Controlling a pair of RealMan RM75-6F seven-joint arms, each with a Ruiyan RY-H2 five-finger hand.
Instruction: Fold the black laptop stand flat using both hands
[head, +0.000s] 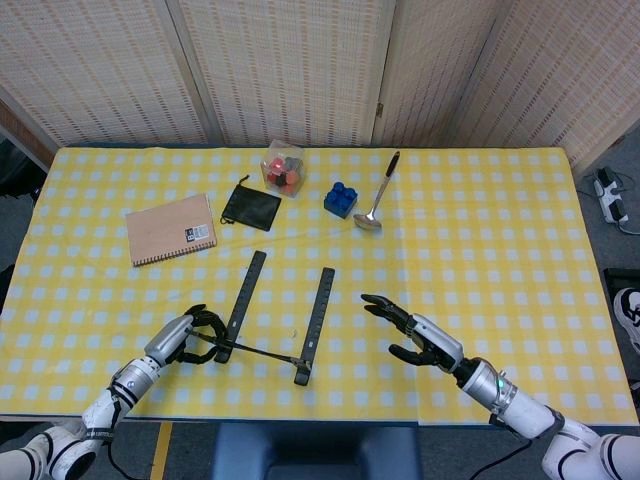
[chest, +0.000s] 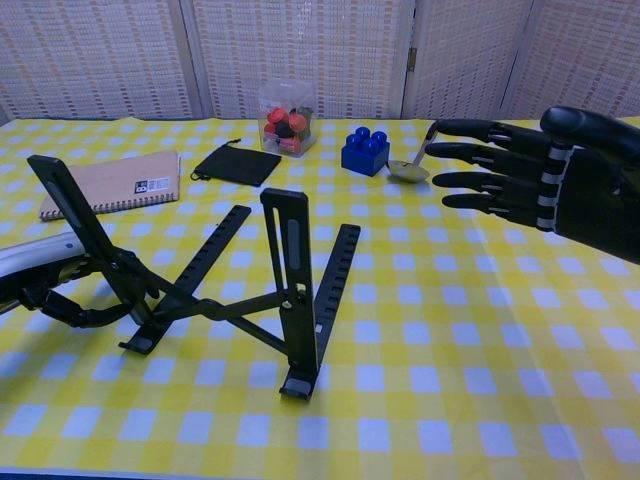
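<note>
The black laptop stand (head: 282, 318) (chest: 240, 285) stands unfolded near the table's front edge, two slotted base rails on the cloth and two uprights raised. My left hand (head: 189, 334) (chest: 62, 292) grips the stand's left upright arm near its hinge, fingers curled around it. My right hand (head: 413, 333) (chest: 535, 185) hovers open to the right of the stand, fingers spread and pointing toward it, a clear gap apart from the right rail.
Behind the stand lie a brown notebook (head: 171, 229), a black pouch (head: 250, 207), a clear box of red and black pieces (head: 283, 168), a blue toy brick (head: 340, 198) and a metal ladle (head: 378, 196). The yellow checked tablecloth (head: 500, 230) covers the table.
</note>
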